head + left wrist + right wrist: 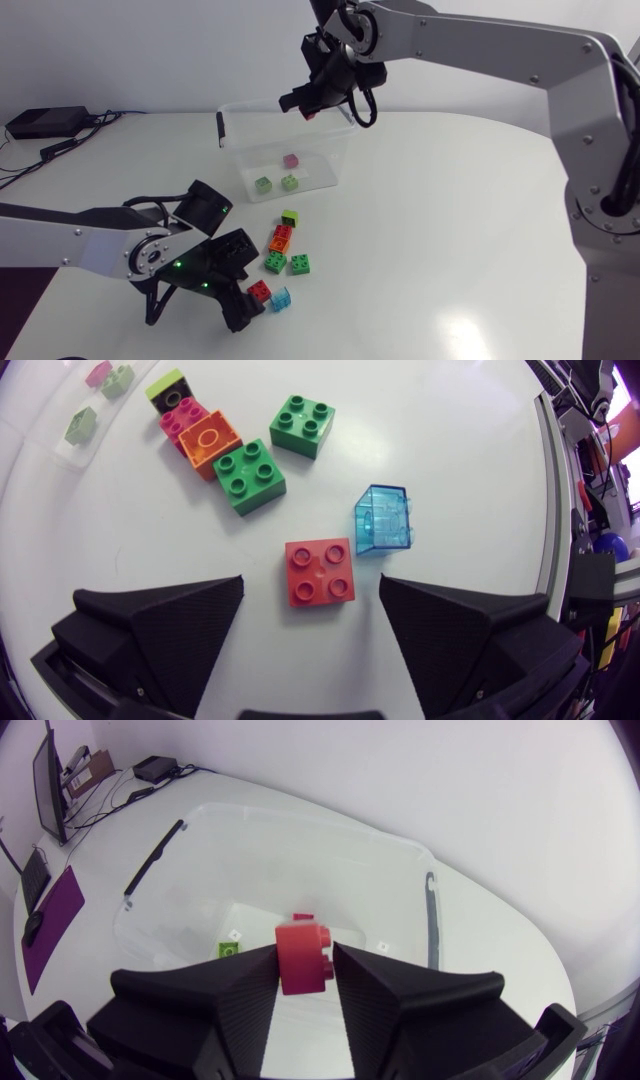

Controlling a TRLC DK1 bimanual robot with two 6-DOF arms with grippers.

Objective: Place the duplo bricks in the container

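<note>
My right gripper (pixel 305 970) is shut on a red duplo brick (pixel 303 952) and hangs above the clear plastic container (pixel 170 910); the head view shows this gripper (pixel 308 108) over the container's (pixel 335 160) back rim. In the container lie a pink brick (pixel 291 160) and two light green ones (pixel 263 184). My left gripper (pixel 311 588) stands open low over the table, with a red brick (pixel 320 565) between its fingertips and untouched. A clear blue brick (pixel 383 520) lies just beside that one.
Ahead of the left gripper lie two green bricks (pixel 249 476), an orange one (pixel 210 442), a magenta one (pixel 182 418) and a lime-and-black one (pixel 167 388). This cluster (pixel 285 245) sits between the left gripper and the container.
</note>
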